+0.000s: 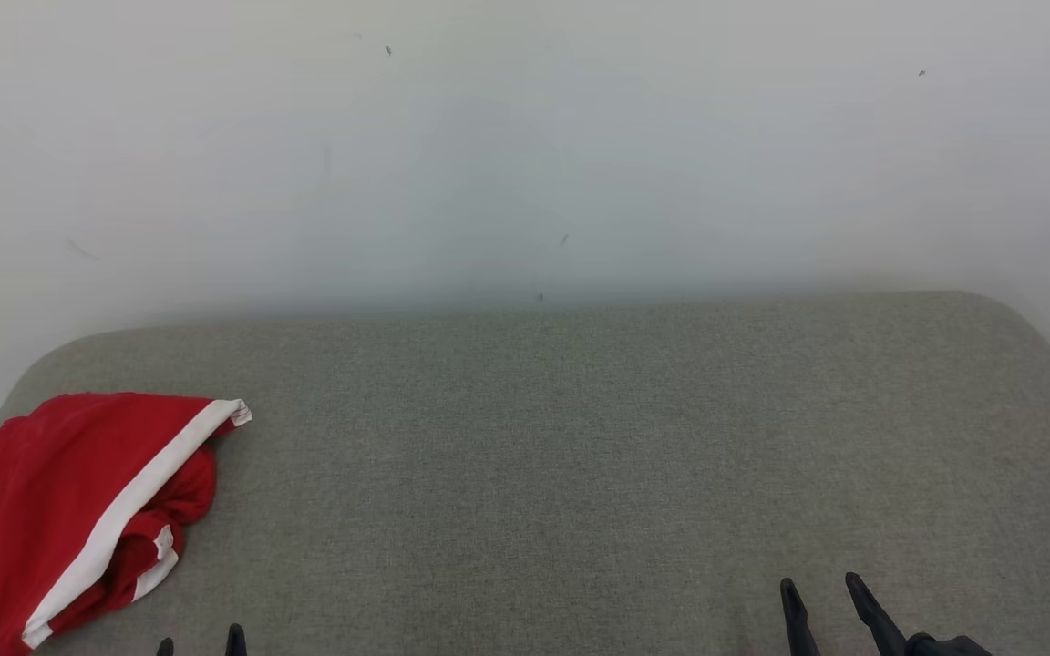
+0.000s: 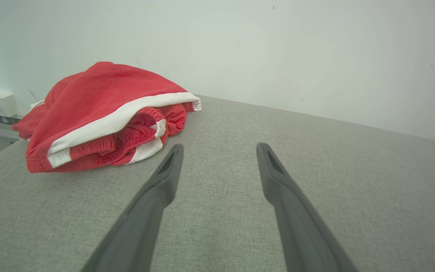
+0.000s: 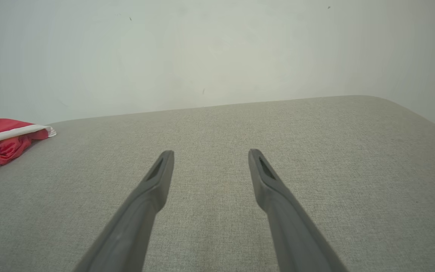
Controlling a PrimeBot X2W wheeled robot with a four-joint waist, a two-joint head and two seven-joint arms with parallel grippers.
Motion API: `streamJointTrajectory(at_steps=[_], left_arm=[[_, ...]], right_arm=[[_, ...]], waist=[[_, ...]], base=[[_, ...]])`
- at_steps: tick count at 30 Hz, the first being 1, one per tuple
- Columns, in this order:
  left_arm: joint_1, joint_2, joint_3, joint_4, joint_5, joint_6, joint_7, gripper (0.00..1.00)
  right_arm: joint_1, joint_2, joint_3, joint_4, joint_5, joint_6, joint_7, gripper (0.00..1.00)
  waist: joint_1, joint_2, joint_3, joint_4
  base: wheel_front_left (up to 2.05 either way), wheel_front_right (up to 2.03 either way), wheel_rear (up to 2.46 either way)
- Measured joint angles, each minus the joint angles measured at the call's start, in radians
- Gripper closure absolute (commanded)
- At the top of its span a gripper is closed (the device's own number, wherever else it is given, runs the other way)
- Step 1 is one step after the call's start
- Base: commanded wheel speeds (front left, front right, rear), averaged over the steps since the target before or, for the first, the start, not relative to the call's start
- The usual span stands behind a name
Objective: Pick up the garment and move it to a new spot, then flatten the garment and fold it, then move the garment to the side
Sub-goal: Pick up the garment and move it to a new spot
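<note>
**Inspector:** Report the bench, left to right.

**Operator:** At the left edge of the bench, toward its far left corner, I find the red garment. It is white-striped and bunched in a heap, and part of it seems to overhang that edge. Whether it is shorts or trousers I cannot tell. My left gripper hovers just to its right, jaws spread wide and grasping nothing. My right gripper sits by the near edge on the right, well apart from the cloth, likewise spread and empty.

**Inspector:** Which step is in hand, and how do you do it properly?

**Operator:** The pickup, in my judgement; nothing is lifted yet. I would swing the left gripper leftward and lower it over the raised fold by the white stripe. I would pinch several layers rather than one loose one, so the heap comes up whole. Then I would carry it to the bare middle, where both arms should reach for flattening. The risk is pushing it off the left edge.

**Inspector:** Count.

**Operator:** One garment, one bench, two grippers, four fingers.
</note>
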Motion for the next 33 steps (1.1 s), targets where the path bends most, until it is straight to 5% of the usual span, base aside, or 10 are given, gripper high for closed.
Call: streamJointTrajectory(at_steps=[22,33], left_arm=[[0.008,-0.022,0.016,-0.002,0.042,-0.026,0.0,0.0],[0.001,-0.018,0.017,0.023,0.05,-0.027,0.0,0.0]], right_arm=[[0.001,0.01,0.005,0.018,0.013,0.0,0.0,0.0],[-0.001,0.015,0.022,0.028,0.022,0.0,-0.004,0.0]], waist=[[0.0001,0.0,-0.001,0.032],[0.0002,0.0,-0.005,0.105]], base=[[0.0,0.0,0.0],[0.0,0.0,0.0]])
